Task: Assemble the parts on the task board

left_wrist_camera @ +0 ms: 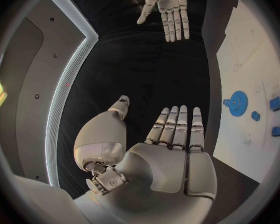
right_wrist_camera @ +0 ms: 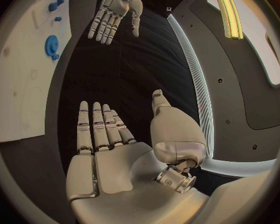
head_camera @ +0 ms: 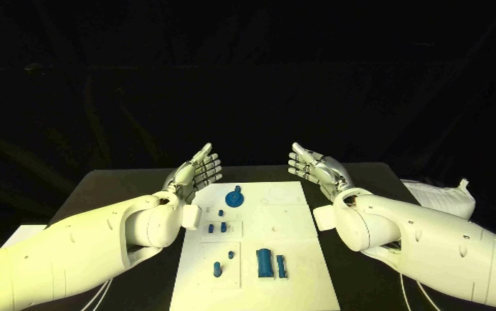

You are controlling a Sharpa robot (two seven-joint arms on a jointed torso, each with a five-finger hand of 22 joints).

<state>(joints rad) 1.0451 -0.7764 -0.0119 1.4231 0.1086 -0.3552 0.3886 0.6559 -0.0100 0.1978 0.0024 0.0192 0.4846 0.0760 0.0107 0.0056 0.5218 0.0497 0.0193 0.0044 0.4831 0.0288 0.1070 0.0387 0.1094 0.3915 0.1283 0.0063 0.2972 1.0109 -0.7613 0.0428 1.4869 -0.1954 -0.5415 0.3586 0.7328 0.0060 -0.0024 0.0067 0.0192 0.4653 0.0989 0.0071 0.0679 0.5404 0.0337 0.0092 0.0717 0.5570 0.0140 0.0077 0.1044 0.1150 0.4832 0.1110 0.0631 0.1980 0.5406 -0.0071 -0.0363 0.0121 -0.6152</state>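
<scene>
The white task board (head_camera: 274, 218) lies in the middle of the black table. A blue gear (head_camera: 234, 198) sits near its far left corner, and small blue pegs (head_camera: 216, 228) lie below it. Longer blue pieces (head_camera: 271, 264) lie near the front. My left hand (head_camera: 196, 168) is raised above the board's far left corner, fingers close together and slightly curled, holding nothing. My right hand (head_camera: 317, 167) is raised at the far right corner, likewise empty. The left wrist view shows my left hand (left_wrist_camera: 171, 144), the gear (left_wrist_camera: 237, 103) and my right hand (left_wrist_camera: 168, 7). The right wrist view shows my right hand (right_wrist_camera: 109, 144), the gear (right_wrist_camera: 52, 46) and my left hand (right_wrist_camera: 115, 10).
A white crumpled sheet or bag (head_camera: 444, 196) lies at the table's right edge. A pale flat thing (head_camera: 21, 233) shows at the left edge. Bare black table (head_camera: 114, 185) surrounds the board on both sides.
</scene>
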